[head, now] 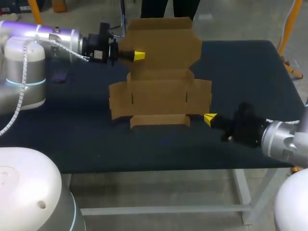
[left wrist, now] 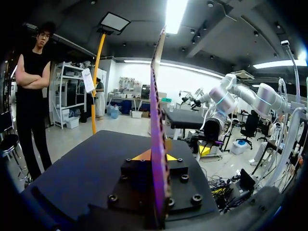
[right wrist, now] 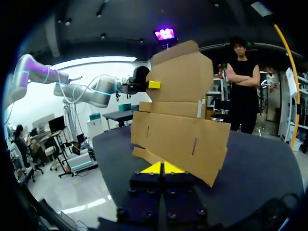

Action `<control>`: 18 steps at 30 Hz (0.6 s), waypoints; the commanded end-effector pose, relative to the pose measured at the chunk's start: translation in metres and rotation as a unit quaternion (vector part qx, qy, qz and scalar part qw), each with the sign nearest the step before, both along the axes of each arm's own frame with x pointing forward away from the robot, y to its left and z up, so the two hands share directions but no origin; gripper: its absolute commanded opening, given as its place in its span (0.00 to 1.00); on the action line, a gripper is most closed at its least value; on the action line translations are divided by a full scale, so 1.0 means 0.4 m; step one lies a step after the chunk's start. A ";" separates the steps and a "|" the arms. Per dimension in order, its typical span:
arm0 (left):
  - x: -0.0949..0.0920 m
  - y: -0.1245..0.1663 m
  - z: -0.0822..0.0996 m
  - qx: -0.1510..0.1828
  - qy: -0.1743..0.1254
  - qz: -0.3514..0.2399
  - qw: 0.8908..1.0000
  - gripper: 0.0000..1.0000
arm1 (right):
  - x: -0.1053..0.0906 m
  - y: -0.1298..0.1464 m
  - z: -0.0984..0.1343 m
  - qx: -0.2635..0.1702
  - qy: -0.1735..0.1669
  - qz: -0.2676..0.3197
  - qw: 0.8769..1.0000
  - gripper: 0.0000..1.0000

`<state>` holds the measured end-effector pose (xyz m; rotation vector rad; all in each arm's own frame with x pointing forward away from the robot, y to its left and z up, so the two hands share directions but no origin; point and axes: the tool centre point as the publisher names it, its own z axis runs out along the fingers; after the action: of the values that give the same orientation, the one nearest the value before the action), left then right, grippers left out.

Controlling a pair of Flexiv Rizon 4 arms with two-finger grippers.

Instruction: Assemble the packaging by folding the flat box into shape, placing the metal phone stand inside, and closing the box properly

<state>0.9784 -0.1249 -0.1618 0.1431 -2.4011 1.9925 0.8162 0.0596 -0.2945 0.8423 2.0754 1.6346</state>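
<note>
Dark table [head: 72, 139] carries the box [head: 161, 96], whose edge half-hides the left claw [left wrist: 155, 156] clamping it; right claw [head: 210, 119] sits pinched together.

Flat box [left wrist: 155, 110] seen edge-on: a thin upright strip rising from between the yellow fingers [left wrist: 140, 157] of the left gripper [left wrist: 154, 157], one finger pressed against each face. The black bolted finger mount [left wrist: 183, 180] lies beneath. The dark table [left wrist: 86, 163] extends ahead on both sides of the box.
</note>
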 end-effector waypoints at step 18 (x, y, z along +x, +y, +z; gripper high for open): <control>-0.059 0.060 0.053 -0.004 -0.019 -0.016 1.000 0.00 | -0.056 0.049 -0.016 -0.011 -0.012 -0.018 1.000 0.00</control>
<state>0.9584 -0.1062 -0.1434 0.0660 -2.3953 2.0141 0.7950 0.0734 -0.2981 0.8387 2.0617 1.6037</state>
